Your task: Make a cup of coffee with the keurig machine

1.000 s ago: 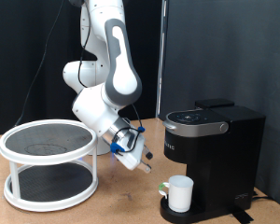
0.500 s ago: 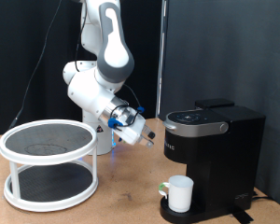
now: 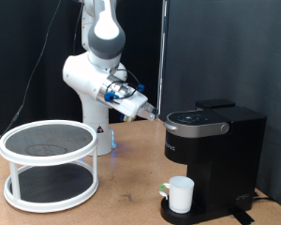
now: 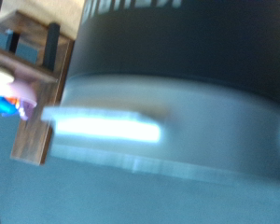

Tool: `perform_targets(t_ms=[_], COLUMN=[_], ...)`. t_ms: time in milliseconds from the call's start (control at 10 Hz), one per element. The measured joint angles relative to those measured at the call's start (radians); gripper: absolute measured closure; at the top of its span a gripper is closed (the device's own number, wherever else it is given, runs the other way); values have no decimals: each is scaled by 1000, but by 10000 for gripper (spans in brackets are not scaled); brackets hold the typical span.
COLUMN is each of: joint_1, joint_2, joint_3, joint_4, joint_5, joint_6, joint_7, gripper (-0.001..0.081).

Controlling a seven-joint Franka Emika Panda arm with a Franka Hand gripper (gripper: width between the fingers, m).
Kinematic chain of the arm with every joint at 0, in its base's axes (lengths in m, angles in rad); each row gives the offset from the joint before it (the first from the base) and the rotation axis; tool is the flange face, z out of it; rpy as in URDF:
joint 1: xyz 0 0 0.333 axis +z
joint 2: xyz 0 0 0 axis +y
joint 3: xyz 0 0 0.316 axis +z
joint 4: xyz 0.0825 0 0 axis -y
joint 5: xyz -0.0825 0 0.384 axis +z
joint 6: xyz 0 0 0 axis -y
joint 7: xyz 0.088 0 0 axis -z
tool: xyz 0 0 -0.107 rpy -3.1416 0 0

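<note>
gripper [image 3: 152, 115]: risen from beside the machine's base to its top-panel level, just off that edge; fingers open | cup [image 3: 182, 193]: seated on drip tray under spout, placement done | keurig machine [image 3: 211, 155]: lid down | wrist view: blurred machine top [image 4: 168, 112]

The cup [image 3: 182, 193] sits on the keurig machine [image 3: 215, 155] base (at the exterior view's right).
</note>
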Motion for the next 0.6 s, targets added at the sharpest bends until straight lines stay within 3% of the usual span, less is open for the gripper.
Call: perform_targets(t_ms=[400,600], joint_1=[0,-3], joint_2=[-124,-176], joint_3=[-9,-26], joint_4=[15,24], joint_5=[-41,-120], joint_6=[-30,-82], joint_7=[149,234], gripper=[72,72])
